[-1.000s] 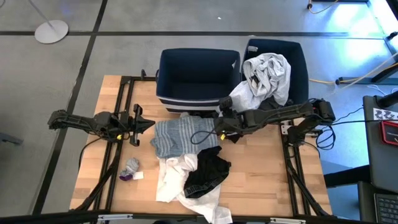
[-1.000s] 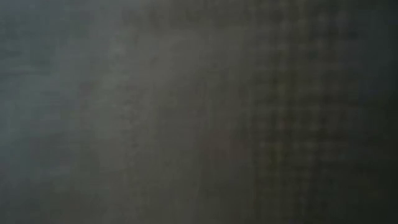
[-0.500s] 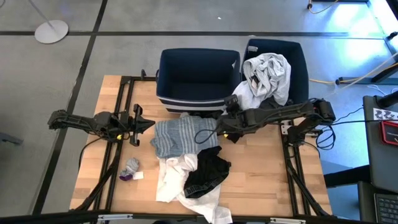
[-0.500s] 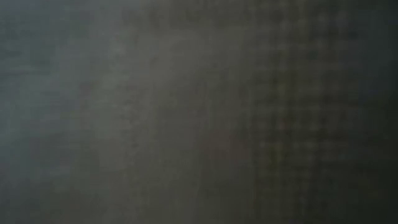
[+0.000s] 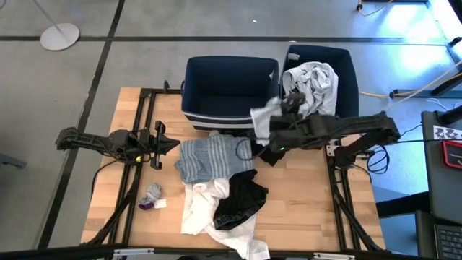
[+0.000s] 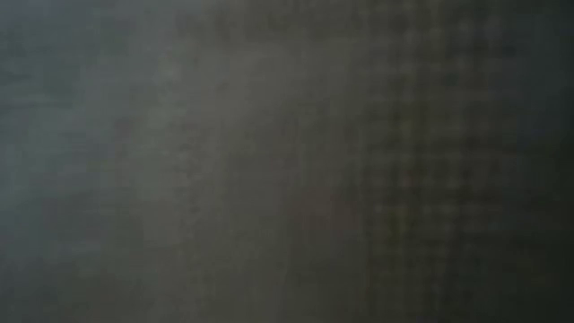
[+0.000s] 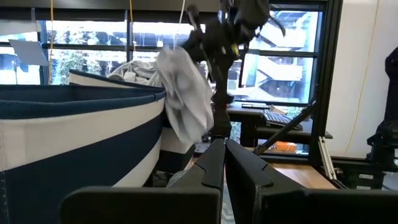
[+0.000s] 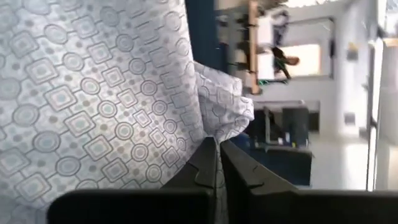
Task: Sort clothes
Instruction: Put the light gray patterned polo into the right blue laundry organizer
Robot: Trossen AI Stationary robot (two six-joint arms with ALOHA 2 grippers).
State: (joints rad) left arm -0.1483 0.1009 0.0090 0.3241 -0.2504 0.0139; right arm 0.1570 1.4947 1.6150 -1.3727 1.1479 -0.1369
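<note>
Waiting at the left edge of the table (image 5: pixel 303 206), the left gripper (image 5: pixel 172 145) sits with fingers fully closed, holding nothing. Near it lies a small grey sock (image 5: pixel 153 192). Mid-table is the pile: striped grey top (image 5: pixel 206 157), white piece (image 5: pixel 200 208), black garment (image 5: pixel 242 199). Behind it, the left bin (image 5: pixel 229 92) looks empty; the right bin (image 5: pixel 345 71) already holds a light grey garment (image 5: pixel 314 83). The right gripper (image 5: pixel 269 128) hangs above the gap between the bins, fingers pinched tight on a white patterned cloth (image 5: pixel 263 117) that dangles at the bins' front rims. Cloth looks light, limp, floppy; likely to drape and snag on a bin rim. Pinching a bunched fold probably holds better than a single edge. Low view shows nothing usable.
</note>
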